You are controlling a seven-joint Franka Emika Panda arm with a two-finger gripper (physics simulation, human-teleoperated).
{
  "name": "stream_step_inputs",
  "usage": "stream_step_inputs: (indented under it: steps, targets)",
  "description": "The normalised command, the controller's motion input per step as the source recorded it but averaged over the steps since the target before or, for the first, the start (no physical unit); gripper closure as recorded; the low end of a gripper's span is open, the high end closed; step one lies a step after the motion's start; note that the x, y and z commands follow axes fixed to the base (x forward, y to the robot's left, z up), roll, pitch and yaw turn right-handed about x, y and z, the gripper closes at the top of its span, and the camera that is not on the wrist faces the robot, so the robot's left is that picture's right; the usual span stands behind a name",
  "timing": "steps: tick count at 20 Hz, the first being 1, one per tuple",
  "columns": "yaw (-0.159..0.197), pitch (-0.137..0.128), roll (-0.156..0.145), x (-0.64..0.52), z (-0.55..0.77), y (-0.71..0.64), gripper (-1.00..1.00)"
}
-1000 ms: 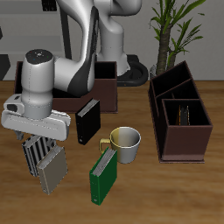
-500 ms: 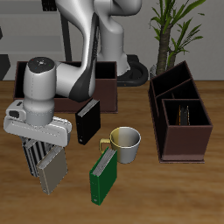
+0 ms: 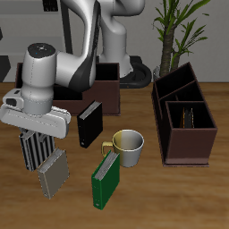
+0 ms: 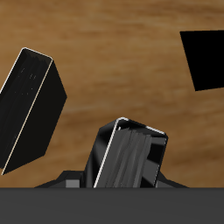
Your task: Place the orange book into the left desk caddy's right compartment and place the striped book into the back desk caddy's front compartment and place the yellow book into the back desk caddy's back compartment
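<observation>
My gripper is shut on the striped book, a grey book with dark stripes that hangs upright above the table near its front. In the wrist view the same striped book sits between my fingers, with wood far below it. The back desk caddy is a dark brown box, partly hidden by my arm. The left desk caddy stands at the table's side, and something dark stands in one compartment. The orange book and the yellow book are out of view.
A grey book stands upright on the table just below the held one, and it also shows as a dark grey book. A black book stands nearby. A green book leans by a cream mug. A potted plant stands at the back.
My gripper has risen with the striped book in it, lifting it clear of the grey book, which stays on the table. Nothing else has moved.
</observation>
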Motion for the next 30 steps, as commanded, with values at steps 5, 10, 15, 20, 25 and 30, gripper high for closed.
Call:
stream_step_inputs:
  steps: [5, 10, 15, 20, 25, 30]
  targets:
    - [0.063, -0.084, -0.029, -0.39, 0.68, 0.04, 1.00]
    - [0.067, -0.046, -0.030, -0.39, 0.61, 0.09, 1.00]
    - [0.172, -0.113, 0.064, -0.72, 0.65, 0.42, 1.00]
    - [0.077, -0.028, 0.033, -0.36, 0.23, 0.22, 1.00]
    - [0.080, -0.033, 0.036, -0.29, 0.15, 0.18, 1.00]
    - [0.146, -0.045, 0.100, -0.25, 0.10, -0.07, 1.00]
